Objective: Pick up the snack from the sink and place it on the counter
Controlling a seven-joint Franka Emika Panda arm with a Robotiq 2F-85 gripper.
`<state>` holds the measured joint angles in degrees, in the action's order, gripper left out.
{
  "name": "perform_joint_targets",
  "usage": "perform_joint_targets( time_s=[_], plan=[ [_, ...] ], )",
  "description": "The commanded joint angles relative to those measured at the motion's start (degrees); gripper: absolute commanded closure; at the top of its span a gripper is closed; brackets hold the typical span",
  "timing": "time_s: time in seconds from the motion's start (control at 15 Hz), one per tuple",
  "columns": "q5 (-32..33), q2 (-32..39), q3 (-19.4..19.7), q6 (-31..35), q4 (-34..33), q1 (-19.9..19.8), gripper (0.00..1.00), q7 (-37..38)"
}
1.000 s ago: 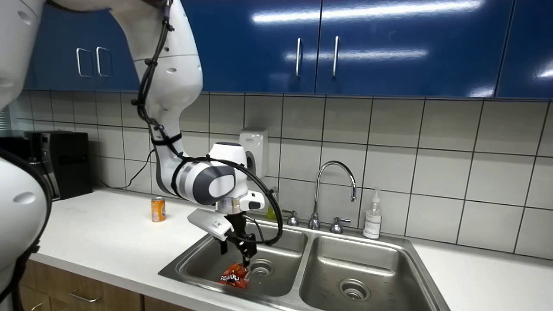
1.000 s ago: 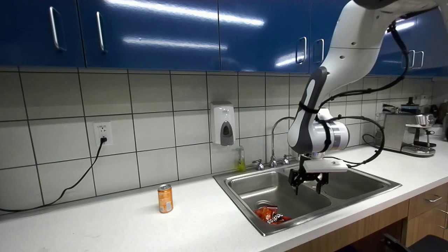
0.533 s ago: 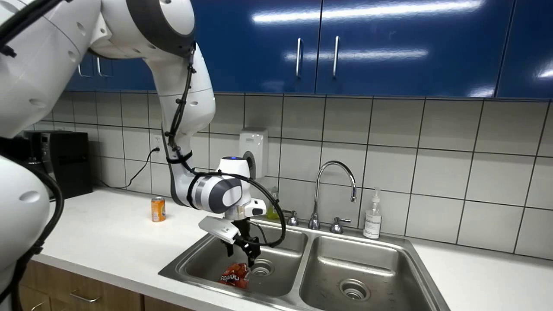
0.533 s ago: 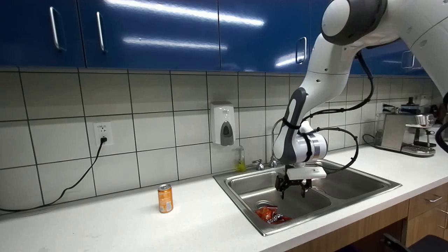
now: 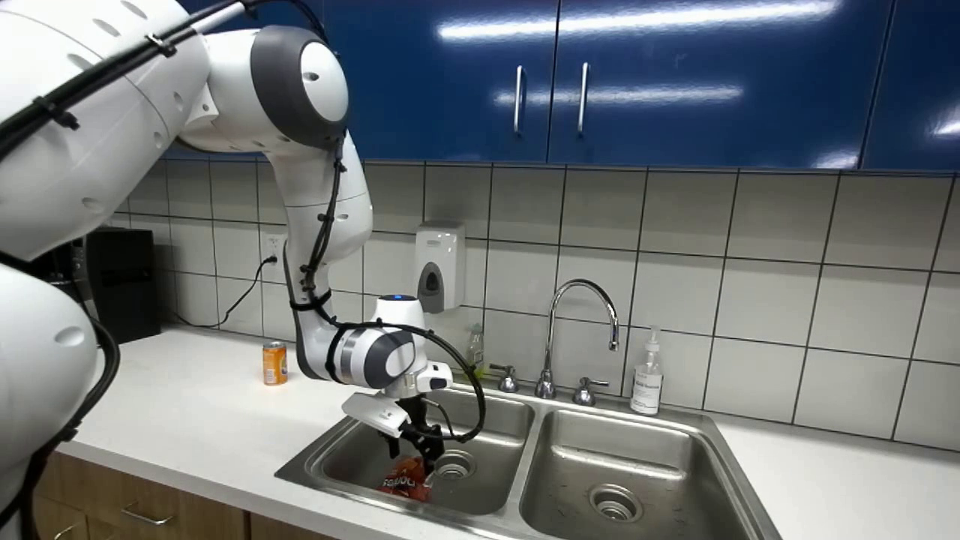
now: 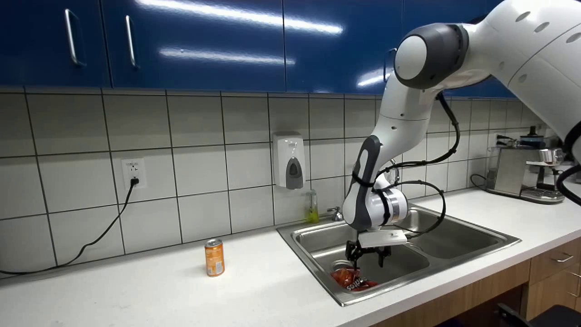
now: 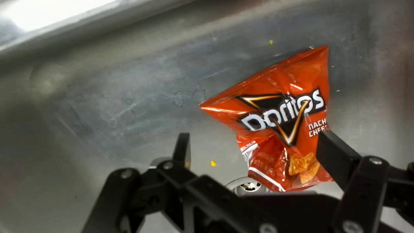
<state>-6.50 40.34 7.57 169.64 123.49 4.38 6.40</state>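
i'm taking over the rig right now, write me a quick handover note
Tool: open, low over the snack; contact can't be told.
Snack: lying in the sink basin nearer the orange can.
Done: tool near the snack, nothing gripped.
Left: perhaps shift the tool, since the snack looks off-centre between its jaws; then close, lift, set it on the counter.

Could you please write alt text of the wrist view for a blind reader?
A red Doritos packet lies near the drain in a steel sink. In the foreground are the open jaws of the gripper, one hiding part of the packet. Yellow crumbs lie nearby.
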Motion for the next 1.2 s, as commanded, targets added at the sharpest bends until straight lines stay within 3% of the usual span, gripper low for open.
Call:
perform_joint_targets(
  time_s=[0.0, 0.6, 0.73, 1.13],
  plan=[
    [1.3, 4.5, 1.6, 1.1, -4.1, 2.8, 0.0, 3.6],
    [0.9, 11.6, 4.8, 1.9, -10.1, 8.0, 0.0, 7.1],
    [0.8, 12.4, 5.1, 1.8, -11.0, 8.6, 0.26, 7.6],
    [0.7, 13.9, 5.8, 1.7, -12.5, 9.4, 0.73, 8.6]
  ],
)
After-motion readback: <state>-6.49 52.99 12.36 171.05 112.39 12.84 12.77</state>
